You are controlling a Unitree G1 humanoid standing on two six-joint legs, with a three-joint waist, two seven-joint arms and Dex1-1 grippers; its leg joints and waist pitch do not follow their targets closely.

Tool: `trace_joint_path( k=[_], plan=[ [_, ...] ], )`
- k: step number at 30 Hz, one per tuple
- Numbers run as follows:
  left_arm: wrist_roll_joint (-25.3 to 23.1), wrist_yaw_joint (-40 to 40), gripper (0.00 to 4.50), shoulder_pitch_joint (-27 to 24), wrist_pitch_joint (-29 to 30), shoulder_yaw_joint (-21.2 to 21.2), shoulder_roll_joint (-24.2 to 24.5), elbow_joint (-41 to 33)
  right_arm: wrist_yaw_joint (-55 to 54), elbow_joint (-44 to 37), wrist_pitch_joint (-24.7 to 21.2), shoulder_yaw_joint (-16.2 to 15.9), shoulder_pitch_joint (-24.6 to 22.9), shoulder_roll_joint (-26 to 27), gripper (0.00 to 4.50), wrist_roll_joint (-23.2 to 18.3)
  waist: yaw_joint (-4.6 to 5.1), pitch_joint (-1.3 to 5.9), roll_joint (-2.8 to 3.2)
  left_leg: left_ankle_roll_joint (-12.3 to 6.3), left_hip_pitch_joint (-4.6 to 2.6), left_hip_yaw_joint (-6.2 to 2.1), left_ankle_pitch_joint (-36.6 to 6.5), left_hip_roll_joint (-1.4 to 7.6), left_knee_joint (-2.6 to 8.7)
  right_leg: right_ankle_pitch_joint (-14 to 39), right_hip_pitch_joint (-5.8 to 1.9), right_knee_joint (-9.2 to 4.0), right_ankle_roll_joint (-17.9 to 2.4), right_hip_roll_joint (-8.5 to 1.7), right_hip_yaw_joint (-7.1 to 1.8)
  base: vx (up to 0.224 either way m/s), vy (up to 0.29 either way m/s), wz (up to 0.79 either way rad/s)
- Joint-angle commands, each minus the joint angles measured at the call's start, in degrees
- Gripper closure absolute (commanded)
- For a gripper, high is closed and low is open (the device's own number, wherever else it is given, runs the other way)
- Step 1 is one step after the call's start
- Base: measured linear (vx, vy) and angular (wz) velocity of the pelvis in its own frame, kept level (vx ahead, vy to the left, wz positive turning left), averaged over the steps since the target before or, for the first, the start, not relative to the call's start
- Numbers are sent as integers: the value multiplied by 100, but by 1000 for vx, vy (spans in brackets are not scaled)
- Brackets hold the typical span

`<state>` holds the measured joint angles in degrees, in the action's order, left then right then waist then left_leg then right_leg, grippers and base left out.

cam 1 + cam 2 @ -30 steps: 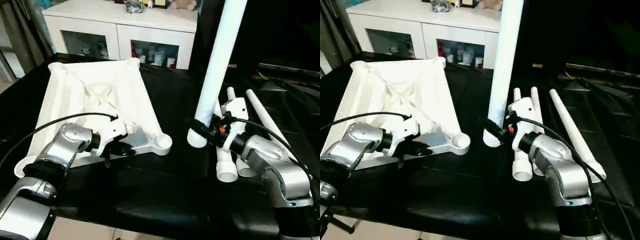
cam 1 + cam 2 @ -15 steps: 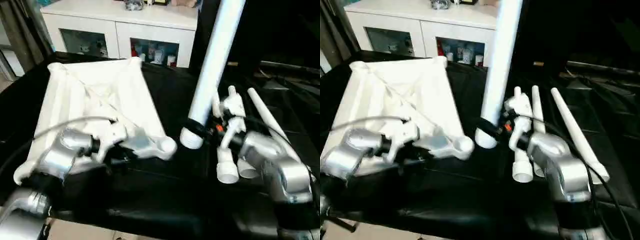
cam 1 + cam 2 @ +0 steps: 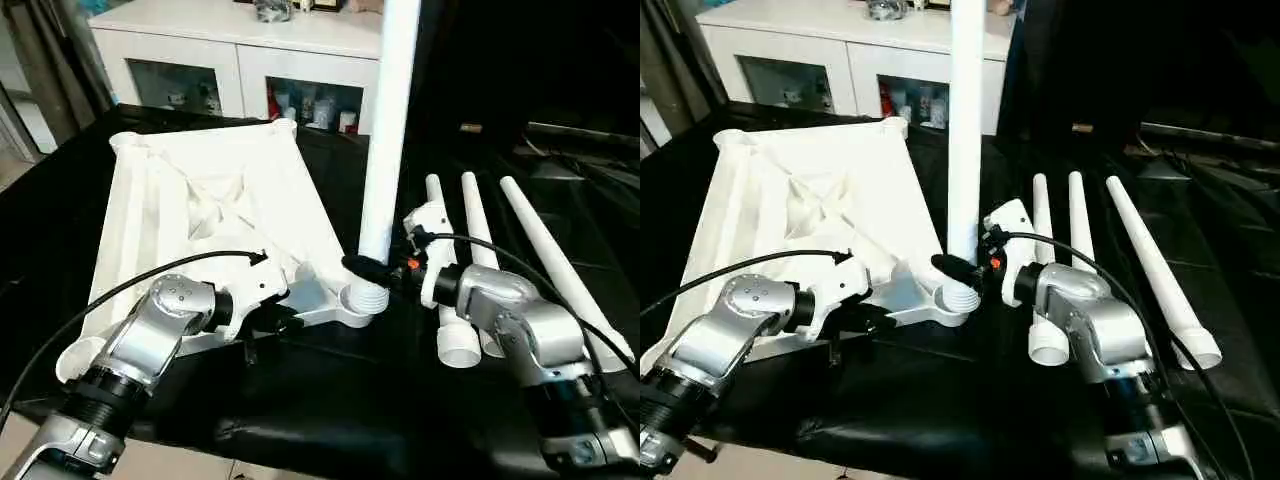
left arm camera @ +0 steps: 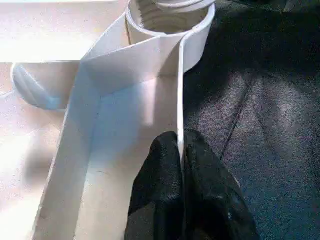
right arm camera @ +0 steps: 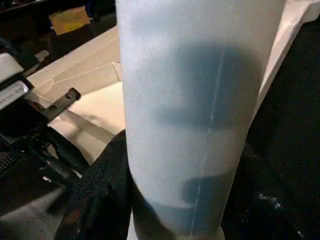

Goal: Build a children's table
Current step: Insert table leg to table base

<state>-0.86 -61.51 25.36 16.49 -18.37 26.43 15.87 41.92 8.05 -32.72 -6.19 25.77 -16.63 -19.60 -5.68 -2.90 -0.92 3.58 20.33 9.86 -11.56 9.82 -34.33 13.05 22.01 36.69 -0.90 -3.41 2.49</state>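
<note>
The children's table lies in parts on a black surface. Its white top (image 3: 200,200) rests upside down, ribbed underside up. My left gripper (image 4: 180,142) is shut on the thin near rim of the top, a short way from the near right corner socket (image 3: 352,308). My right gripper (image 3: 366,267) is shut on a white leg (image 3: 387,130) near its lower end. The leg stands upright, and its ribbed end sits at the mouth of that socket. In the right wrist view the leg (image 5: 200,100) rises between the black fingers (image 5: 100,185).
Three more white legs (image 3: 470,235) lie side by side on the black surface to the right, wide ends toward me. A white cabinet (image 3: 250,45) with glass-fronted compartments stands behind the table top. Black cables run from both wrists.
The held leg has swung from a tilt to upright, and its lower end has moved left onto the corner socket. The left gripper stays shut on the rim. The table top has shifted.
</note>
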Motion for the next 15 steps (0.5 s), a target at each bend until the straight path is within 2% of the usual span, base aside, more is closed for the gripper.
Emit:
trace_joint_path(
  k=[1,5,6,9,15],
  plan=[
    [145,118,405,-46,-73,70,-102,-83,10,29,136,3,159,1,262,38,-11,315,-89,-183,-2,-89,-423,306,407,601,-252,-450,-1059,-511,-299,0,0,0],
    [75,104,374,-75,-13,53,5,-135,26,68,191,11,166,33,262,60,-9,316,-47,-118,-15,-95,-489,322,415,591,-233,-447,-1095,-505,-297,0,0,0],
    [49,139,359,-70,-49,55,20,-123,19,81,217,16,171,40,262,57,-5,324,-55,-97,-15,-94,-476,325,418,453,-239,-434,-1122,-497,-295,0,0,0],
    [64,124,351,-70,-70,84,16,-77,-31,97,283,78,166,92,262,32,1,326,-67,-80,-17,-98,-449,326,419,162,-249,-409,-1196,-494,-288,0,0,0],
    [177,74,351,-106,-30,154,12,-77,-20,151,342,88,170,103,262,23,0,313,-86,-39,-25,-95,-544,328,424,263,-256,-425,-1211,-503,-300,0,0,0]
  ],
)
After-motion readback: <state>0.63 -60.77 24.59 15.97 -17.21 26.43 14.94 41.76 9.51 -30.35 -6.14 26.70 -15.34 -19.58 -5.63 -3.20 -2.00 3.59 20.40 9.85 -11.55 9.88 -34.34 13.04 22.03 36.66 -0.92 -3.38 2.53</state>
